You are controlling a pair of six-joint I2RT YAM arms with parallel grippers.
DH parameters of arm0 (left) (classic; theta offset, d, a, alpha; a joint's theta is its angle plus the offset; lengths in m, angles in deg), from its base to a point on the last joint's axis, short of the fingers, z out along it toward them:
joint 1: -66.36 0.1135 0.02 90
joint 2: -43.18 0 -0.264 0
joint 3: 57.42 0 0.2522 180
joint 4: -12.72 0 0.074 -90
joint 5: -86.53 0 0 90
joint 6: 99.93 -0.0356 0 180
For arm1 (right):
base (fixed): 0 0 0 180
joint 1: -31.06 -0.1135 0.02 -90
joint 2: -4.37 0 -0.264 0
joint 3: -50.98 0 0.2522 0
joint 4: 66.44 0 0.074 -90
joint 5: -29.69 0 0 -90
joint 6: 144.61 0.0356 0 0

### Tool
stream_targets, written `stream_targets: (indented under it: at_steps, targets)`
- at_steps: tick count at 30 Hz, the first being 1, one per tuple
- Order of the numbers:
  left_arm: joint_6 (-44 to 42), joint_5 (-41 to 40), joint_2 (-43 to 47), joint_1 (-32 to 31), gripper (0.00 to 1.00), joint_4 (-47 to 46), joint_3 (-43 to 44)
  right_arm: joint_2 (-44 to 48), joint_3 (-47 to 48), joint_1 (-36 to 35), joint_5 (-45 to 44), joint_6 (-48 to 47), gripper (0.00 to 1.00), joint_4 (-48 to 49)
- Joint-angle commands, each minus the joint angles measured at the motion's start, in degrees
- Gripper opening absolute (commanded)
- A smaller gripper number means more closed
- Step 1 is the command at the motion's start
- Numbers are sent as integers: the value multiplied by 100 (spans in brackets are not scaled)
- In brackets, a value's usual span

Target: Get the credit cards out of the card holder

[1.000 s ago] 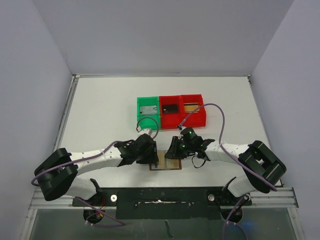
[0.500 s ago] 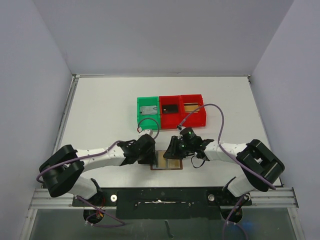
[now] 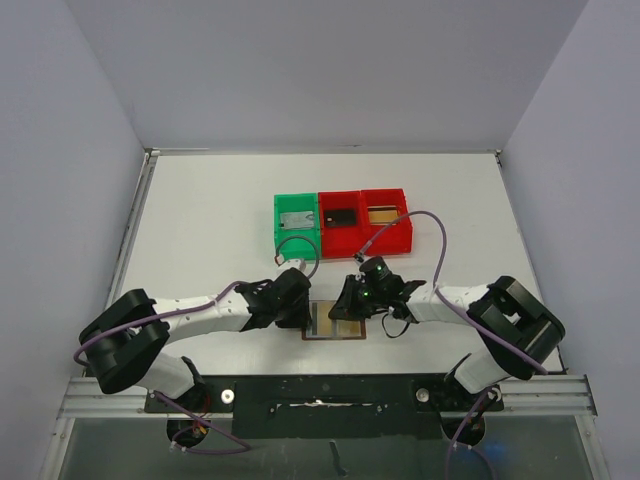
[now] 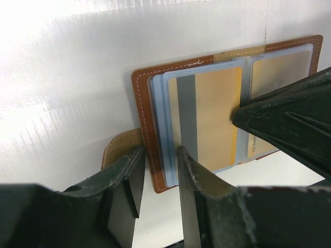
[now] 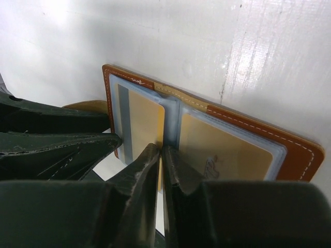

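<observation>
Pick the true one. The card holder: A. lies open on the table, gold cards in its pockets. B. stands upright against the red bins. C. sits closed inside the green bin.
A: the card holder lies spread flat on the table, gold credit cards showing inside it.

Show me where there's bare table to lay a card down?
Bare table lies left of the green bin, right of the red bins, and behind all three. The near middle is crowded: the left tool and right tool meet over the open card holder.
</observation>
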Motion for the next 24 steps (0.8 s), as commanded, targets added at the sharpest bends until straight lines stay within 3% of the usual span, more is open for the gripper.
stream_targets:
  at_steps: [1, 14, 24]
  targets:
    - [-86, 151, -187, -8, 28, -91, -18, 181, -137, 63, 172, 59, 6, 395]
    - [-68, 190, -300, -8, 24, -133, -26, 586, -447, 440, 608, -98, 3, 404]
    - [-81, 179, -298, -9, 24, -93, 6, 631, -507, 568, 433, -33, 5, 195]
